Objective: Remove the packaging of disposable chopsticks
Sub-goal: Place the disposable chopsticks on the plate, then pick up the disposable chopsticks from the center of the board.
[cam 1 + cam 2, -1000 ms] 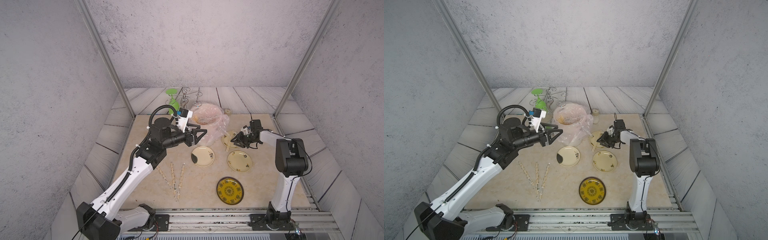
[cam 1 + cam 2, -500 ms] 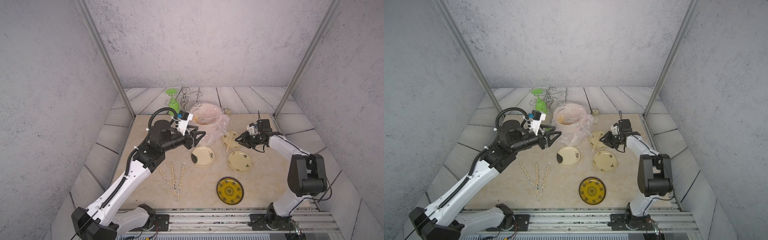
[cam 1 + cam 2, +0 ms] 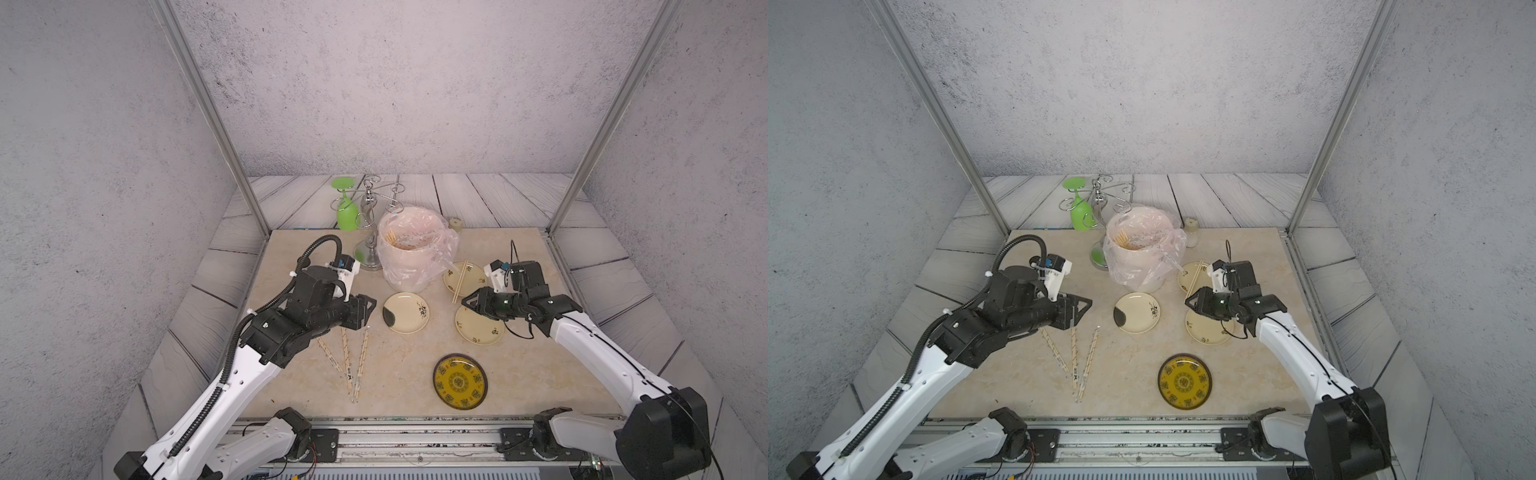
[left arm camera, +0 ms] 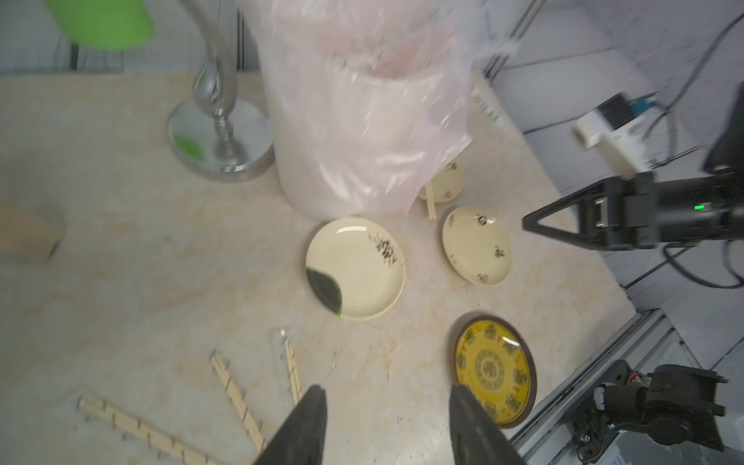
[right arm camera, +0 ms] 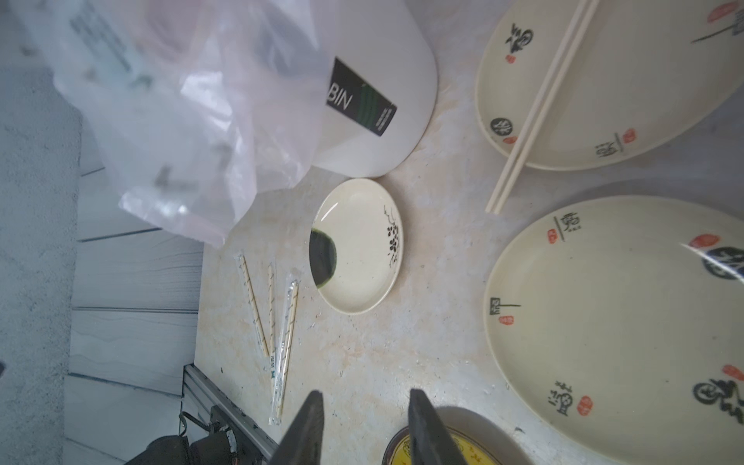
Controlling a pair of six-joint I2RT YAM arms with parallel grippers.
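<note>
Table (image 3: 395, 392) — beige stone-look top with two arms over it. Wrapped chopsticks (image 3: 347, 359): three pairs, each inside a thin clear sleeve (image 5: 285, 350) with small dark marks, lying flat on the left half of the table in a loose fan, near ends close together and far ends spread; nothing touches them. Left gripper (image 4: 388, 418): held over the far ends of the three pairs, fingers (image 4: 306, 426) well apart with nothing between them. Right gripper (image 5: 364, 422): held over the right half of the table, above the gap between two cream plates, jaws parted by a narrower gap and likewise empty. Bare chopsticks (image 3: 460, 280): one unwrapped pair of pale wooden sticks, side by side, lying across the far cream plate (image 3: 476, 276) with one end past the rim and down on the table. Near cream plate (image 3: 478, 337): printed with small dark and red marks, partly under the right gripper in both top views. Plate with a dark patch (image 3: 409, 313): mid-table, just beside the far end of the rightmost wrapped pair. Yellow patterned plate (image 3: 460, 381): dark-rimmed, nearest the front edge. White bin (image 5: 402, 80) — lined with a crinkly pinkish bag (image 3: 436, 253), standing behind the plates. Metal stand (image 3: 365, 257): just left of the bin, with a green glass (image 3: 347, 214) hanging upside down from it.
</note>
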